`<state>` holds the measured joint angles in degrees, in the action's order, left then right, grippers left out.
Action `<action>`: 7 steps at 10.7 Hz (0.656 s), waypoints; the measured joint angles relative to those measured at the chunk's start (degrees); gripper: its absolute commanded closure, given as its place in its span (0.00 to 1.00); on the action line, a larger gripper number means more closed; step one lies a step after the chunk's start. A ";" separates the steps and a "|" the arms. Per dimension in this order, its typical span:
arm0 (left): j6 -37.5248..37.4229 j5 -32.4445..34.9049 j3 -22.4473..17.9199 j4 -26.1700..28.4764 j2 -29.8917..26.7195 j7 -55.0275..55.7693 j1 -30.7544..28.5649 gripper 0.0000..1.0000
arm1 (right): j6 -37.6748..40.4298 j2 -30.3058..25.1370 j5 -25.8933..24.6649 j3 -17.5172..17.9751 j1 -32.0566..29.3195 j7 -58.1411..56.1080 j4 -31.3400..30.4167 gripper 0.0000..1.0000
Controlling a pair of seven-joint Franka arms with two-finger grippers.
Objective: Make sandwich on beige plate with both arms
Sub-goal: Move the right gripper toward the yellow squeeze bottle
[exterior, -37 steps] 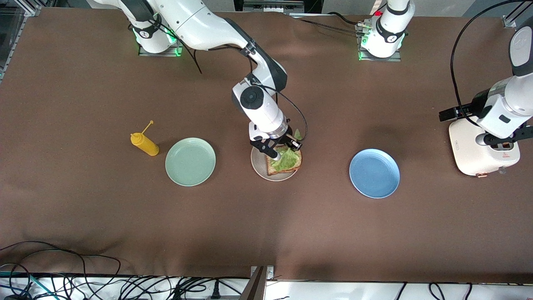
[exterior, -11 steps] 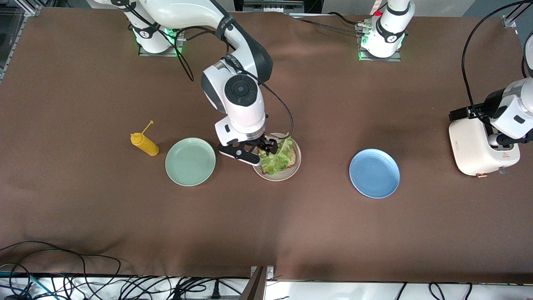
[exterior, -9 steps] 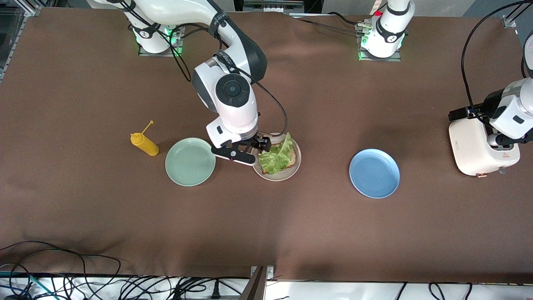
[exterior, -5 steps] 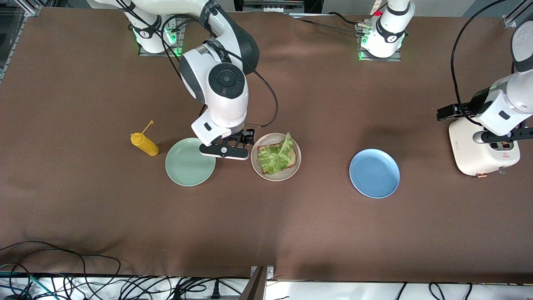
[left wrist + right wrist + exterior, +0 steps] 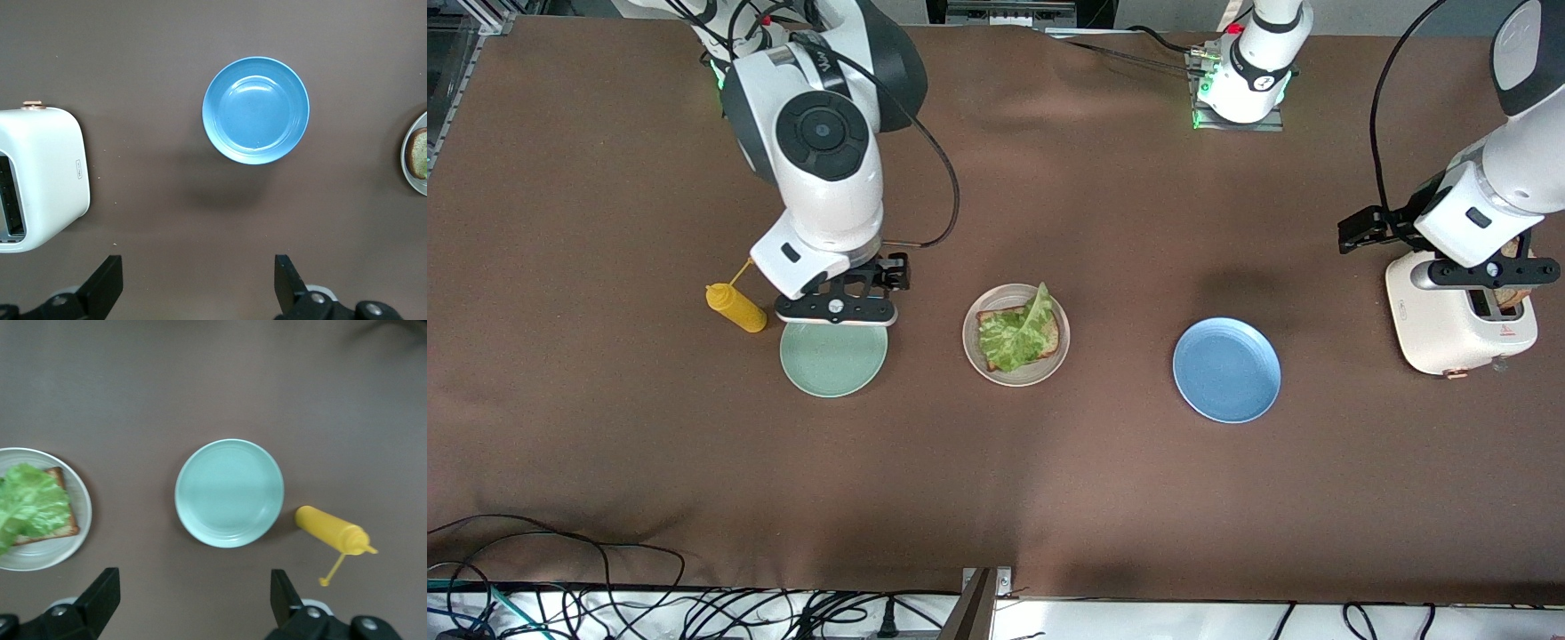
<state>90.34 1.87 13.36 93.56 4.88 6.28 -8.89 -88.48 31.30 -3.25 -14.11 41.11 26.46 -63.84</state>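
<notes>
Front view: the beige plate (image 5: 1016,334) sits mid-table with one toast slice and lettuce (image 5: 1017,334). The right gripper (image 5: 836,308), jaws apart, hangs over the mint plate (image 5: 833,357); the left gripper (image 5: 1485,276), apart and empty, is over the toaster (image 5: 1458,320) (likely the second slice's source).

Left wrist view: the blue plate, the toaster and the beige plate's edge with toast show.

Right wrist view: the mustard bottle (image 5: 330,528) shows.

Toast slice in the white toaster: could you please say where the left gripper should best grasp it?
Probably its top edge, from straight above: the brown toast slice stands upright in the slot of the white toaster, only that edge exposed. The open left gripper hangs over it; the open right gripper hangs over the mint green plate's edge.
</notes>
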 measured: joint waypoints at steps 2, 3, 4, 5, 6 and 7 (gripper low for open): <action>0.81 0.00 0.14 0.18 0.06 0.00 0.00 0.00 | 1.45 -1.66 0.00 -2.19 -0.33 -5.52 -0.02 0.00; 0.96 0.00 0.15 0.38 0.11 0.00 -0.06 0.00 | 2.76 -2.95 -0.02 -2.66 -0.93 -7.49 -0.35 0.00; 1.02 0.00 0.14 0.65 0.20 0.00 -0.15 0.00 | 3.89 -4.95 -0.02 -2.79 -2.52 -9.95 -1.82 0.00; 1.08 0.00 0.12 0.82 0.39 0.00 -0.27 0.00 | 4.30 -7.54 -0.02 -2.89 -4.60 -13.50 -4.78 0.00; 1.14 0.00 0.09 0.88 0.71 0.00 -0.40 0.00 | 4.36 -10.58 -0.01 -2.93 -7.16 -18.52 -8.83 0.00; 1.22 0.00 0.09 0.93 1.00 0.00 -0.51 0.00 | 4.10 -13.52 0.00 -3.00 -9.77 -23.67 -13.02 0.00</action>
<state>91.55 1.88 13.45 94.49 5.88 6.27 -9.40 -84.38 17.78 -3.25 -17.11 31.34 2.79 -76.86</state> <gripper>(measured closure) 0.000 0.000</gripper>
